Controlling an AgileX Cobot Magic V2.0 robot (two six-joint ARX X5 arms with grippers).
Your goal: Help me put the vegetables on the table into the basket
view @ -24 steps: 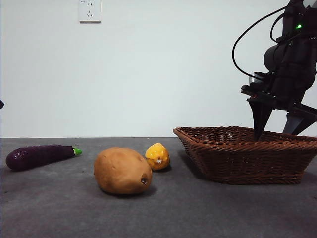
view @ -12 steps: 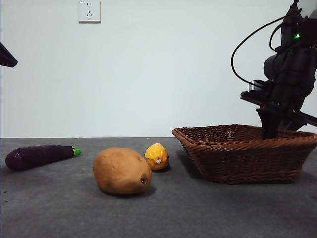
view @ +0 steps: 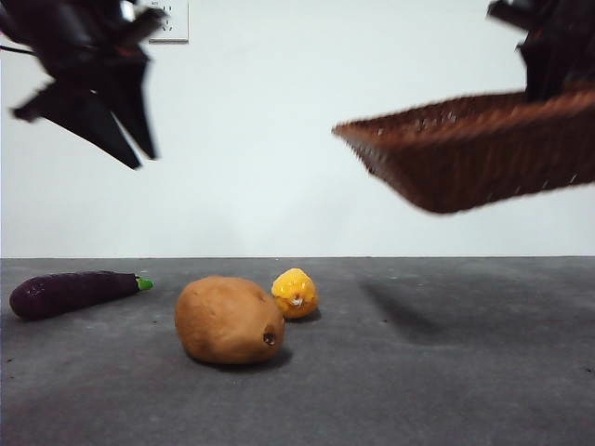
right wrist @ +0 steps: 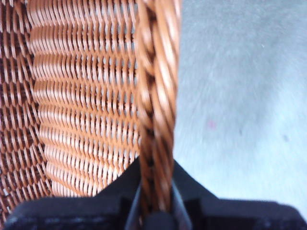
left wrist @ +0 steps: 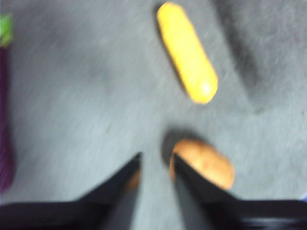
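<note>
Overhead, right gripper (right wrist: 156,203) clamps the raised, tilted basket's (view: 465,158) rim; left gripper (left wrist: 156,163) hovers, slightly parted.

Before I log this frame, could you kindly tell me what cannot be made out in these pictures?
- Basket, front view: its inside is hidden by its own raised wall; the far end is cut off by the picture's edge.
- Right claw, front view: only a dark blurred mass on the rim.
- Potato, left wrist view: blurred and partly covered by the left claw.
- Eggplant, left wrist view: cut off by the edge.
</note>
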